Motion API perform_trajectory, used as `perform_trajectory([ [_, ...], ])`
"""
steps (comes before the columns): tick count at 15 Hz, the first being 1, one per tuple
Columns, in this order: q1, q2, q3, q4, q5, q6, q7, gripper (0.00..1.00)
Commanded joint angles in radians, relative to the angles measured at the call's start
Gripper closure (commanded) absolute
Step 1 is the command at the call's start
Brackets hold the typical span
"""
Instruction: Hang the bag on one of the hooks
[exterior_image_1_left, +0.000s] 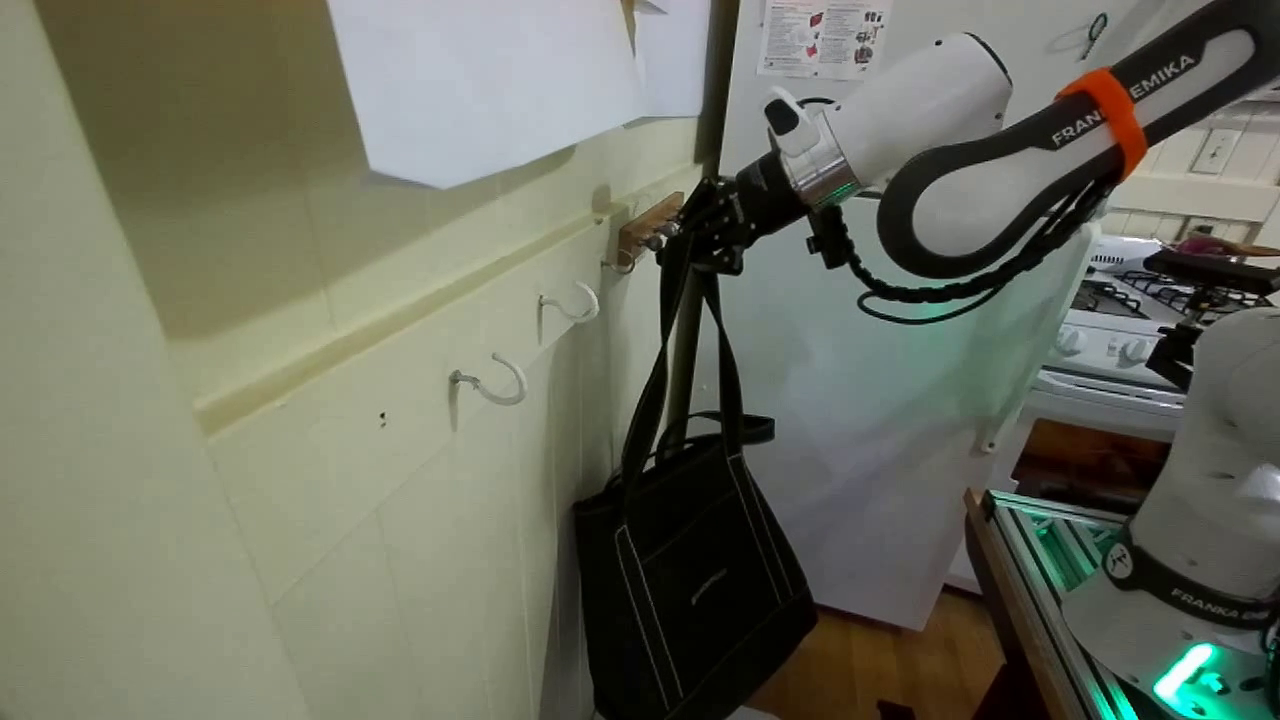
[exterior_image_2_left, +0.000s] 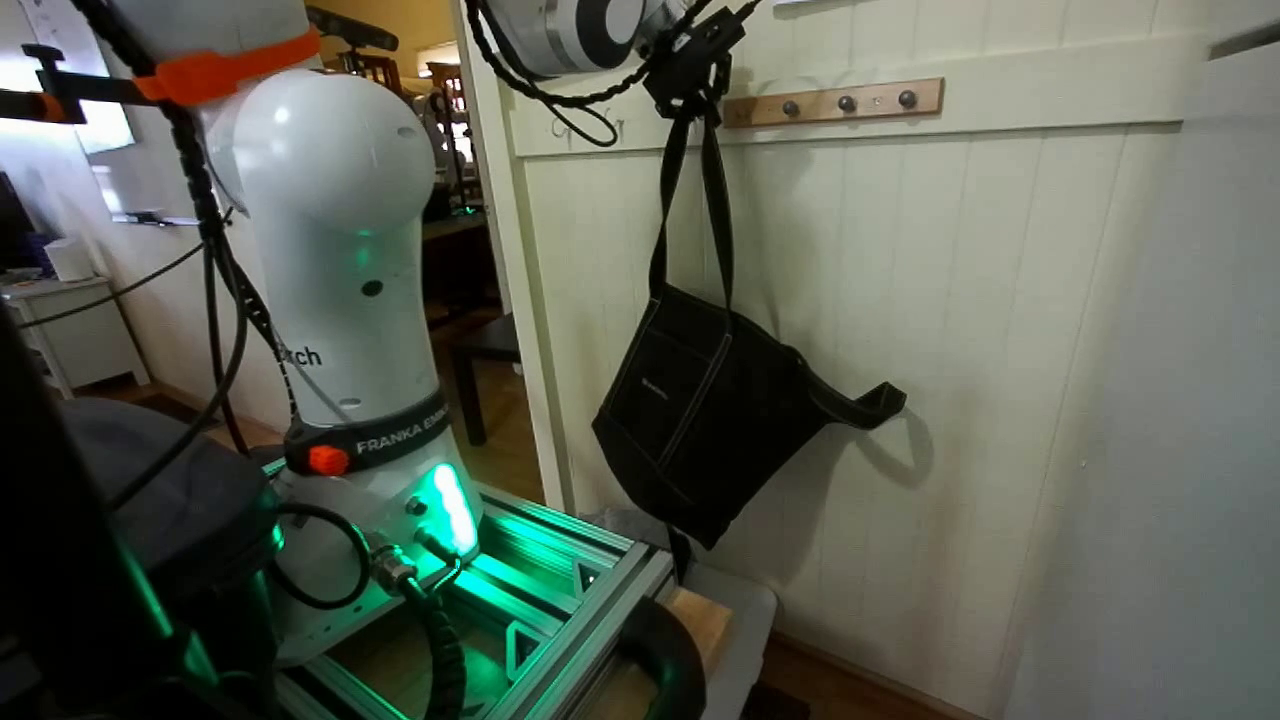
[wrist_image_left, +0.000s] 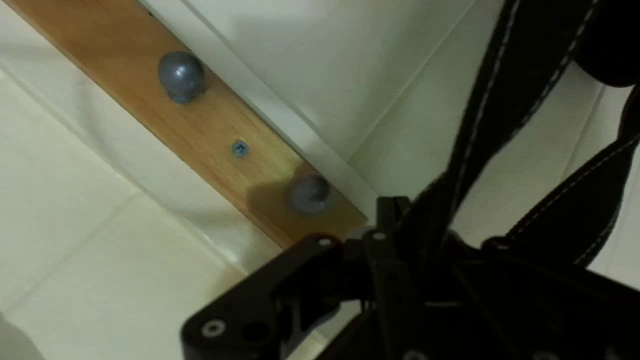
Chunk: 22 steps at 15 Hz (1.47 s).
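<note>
The black bag (exterior_image_1_left: 700, 580) hangs in the air by one pair of straps, its body tilted in an exterior view (exterior_image_2_left: 690, 420). My gripper (exterior_image_1_left: 685, 240) is shut on the tops of these straps. The task's hooks are dark round knobs (exterior_image_2_left: 847, 103) on a tan wooden board (exterior_image_2_left: 820, 106) fixed to the wall. In an exterior view my gripper (exterior_image_2_left: 700, 100) stands by the board's left end. In the wrist view the fingertips (wrist_image_left: 387, 210) are beside the board's end, close to one knob (wrist_image_left: 310, 194); the strap (wrist_image_left: 520, 75) runs up to the right. The knobs carry nothing visible.
Two white curled wire hooks (exterior_image_1_left: 500, 385) sit on the wall rail, left of the board. White sheets (exterior_image_1_left: 480, 80) overhang the wall above. A white fridge (exterior_image_1_left: 850, 450) stands beside the wall. The bag's other handle (exterior_image_2_left: 860, 405) sticks out sideways near the wall.
</note>
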Motion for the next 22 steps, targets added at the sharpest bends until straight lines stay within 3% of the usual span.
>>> perform_trajectory([
  [1,0.049,-0.029,-0.084,-0.001,-0.155,0.018,0.113,0.99],
  [5,0.084,-0.022,-0.145,0.016,-0.258,0.031,0.17,0.99],
  [6,0.092,-0.022,-0.141,0.018,-0.195,0.038,0.109,0.99],
  [15,0.22,-0.004,-0.284,0.045,-0.221,0.138,0.064,0.99],
  [22,0.255,-0.008,-0.377,0.066,-0.221,0.154,0.02,0.99],
])
